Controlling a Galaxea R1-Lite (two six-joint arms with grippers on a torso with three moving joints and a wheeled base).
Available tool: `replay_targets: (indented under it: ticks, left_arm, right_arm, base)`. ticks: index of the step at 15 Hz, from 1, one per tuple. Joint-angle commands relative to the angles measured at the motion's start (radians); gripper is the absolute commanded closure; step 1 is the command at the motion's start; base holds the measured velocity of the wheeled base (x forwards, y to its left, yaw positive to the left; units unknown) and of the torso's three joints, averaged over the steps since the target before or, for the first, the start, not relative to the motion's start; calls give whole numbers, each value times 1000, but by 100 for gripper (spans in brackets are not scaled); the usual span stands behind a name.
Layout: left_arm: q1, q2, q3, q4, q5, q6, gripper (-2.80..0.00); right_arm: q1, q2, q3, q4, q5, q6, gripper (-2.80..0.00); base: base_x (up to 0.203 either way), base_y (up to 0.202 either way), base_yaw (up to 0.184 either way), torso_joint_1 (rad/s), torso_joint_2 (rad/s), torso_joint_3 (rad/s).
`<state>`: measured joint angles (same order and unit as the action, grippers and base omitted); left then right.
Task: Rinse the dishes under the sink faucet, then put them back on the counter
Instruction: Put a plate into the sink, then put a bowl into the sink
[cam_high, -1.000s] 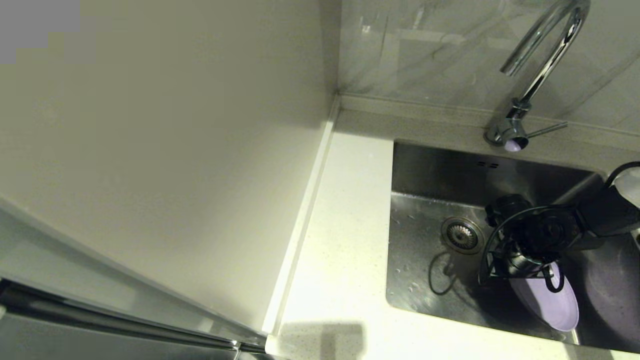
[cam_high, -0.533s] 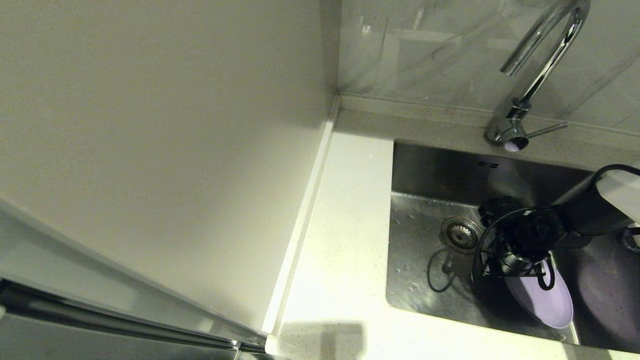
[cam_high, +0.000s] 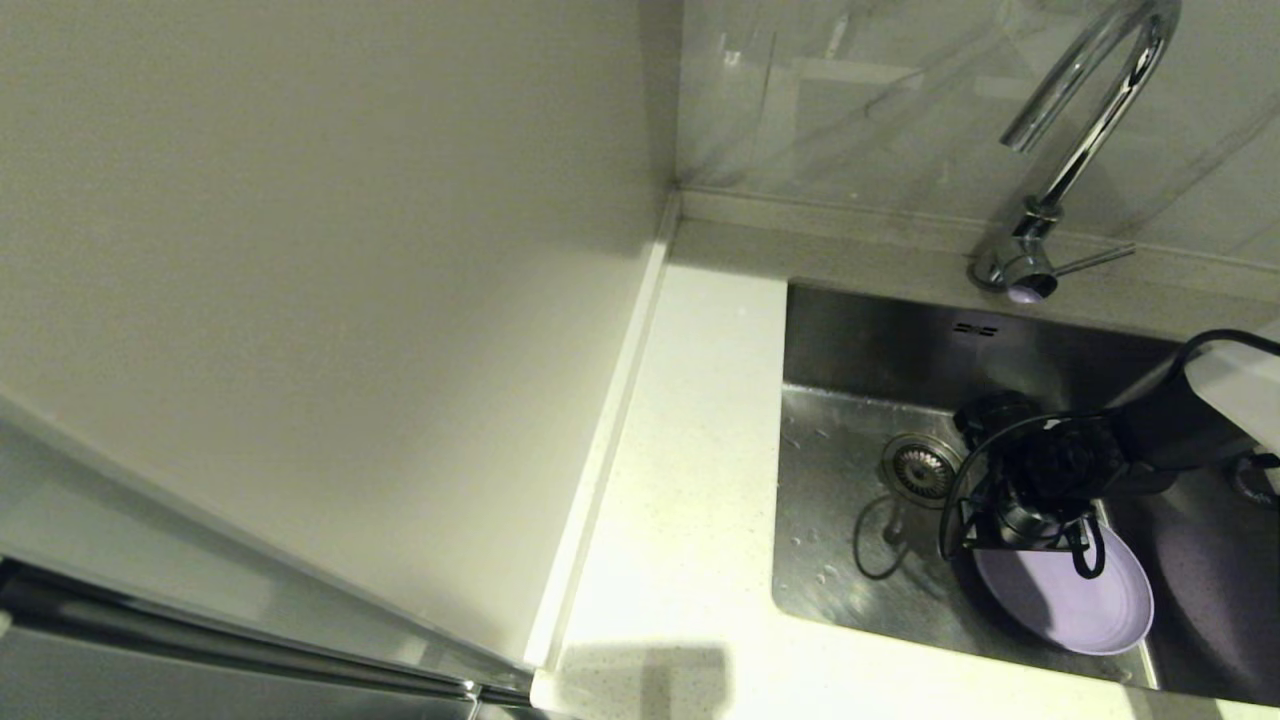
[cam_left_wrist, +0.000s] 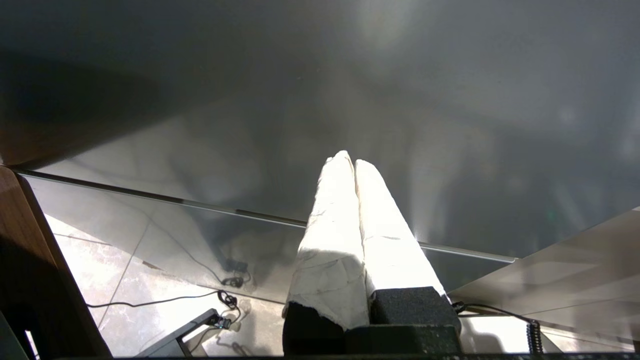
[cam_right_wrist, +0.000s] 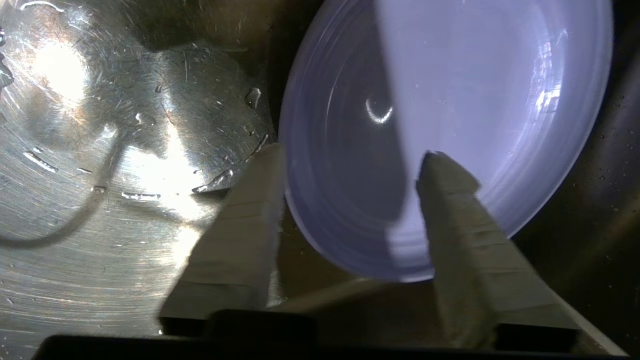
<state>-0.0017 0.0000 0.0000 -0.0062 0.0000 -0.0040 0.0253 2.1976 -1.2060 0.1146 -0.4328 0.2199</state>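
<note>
Hovering with right gripper fingers apart, straddling near rim of flat round lavender plate, apparently lying in brushed steel sink.

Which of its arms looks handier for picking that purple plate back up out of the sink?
The right. Its right gripper hangs open astride the flat round lavender plate in the brushed steel sink. The left gripper is shut, parked away over the floor.

Lavender plate now flat, right gripper apart.
</note>
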Motion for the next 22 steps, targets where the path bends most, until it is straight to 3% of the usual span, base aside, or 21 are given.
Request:
replay_targets:
  ticks: [1, 8, 13, 17, 20, 22]
  left_arm:
    - [0, 0, 3, 0, 0, -1, 0]
    - [0, 0, 3, -1, 0, -1, 0]
    - [0, 0, 2, -1, 0, -1, 0]
    - [0, 0, 3, 0, 0, -1, 0]
    - [0, 0, 3, 0, 0, -1, 0]
    - [0, 0, 3, -1, 0, -1, 0]
  right_arm:
    - [0, -24, 4, 2, -1, 2, -280]
    - [16, -350, 143, 35, 5, 1, -280]
    - [-10, -747, 275, 110, 7, -79, -280]
    - [-305, -880, 286, 122, 44, -203, -280]
    - [-548, -890, 264, 122, 169, -260, -280]
    - [-660, -860, 235, 121, 245, -282, -280]
  base:
    - [0, 0, 0, 0, 0, 0]
    - [0, 0, 0, 0, 0, 0]
    - [0, 0, 0, 0, 0, 0]
    - [0, 0, 0, 0, 0, 0]
    - [0, 0, 0, 0, 0, 0]
    - [0, 0, 0, 0, 0, 0]
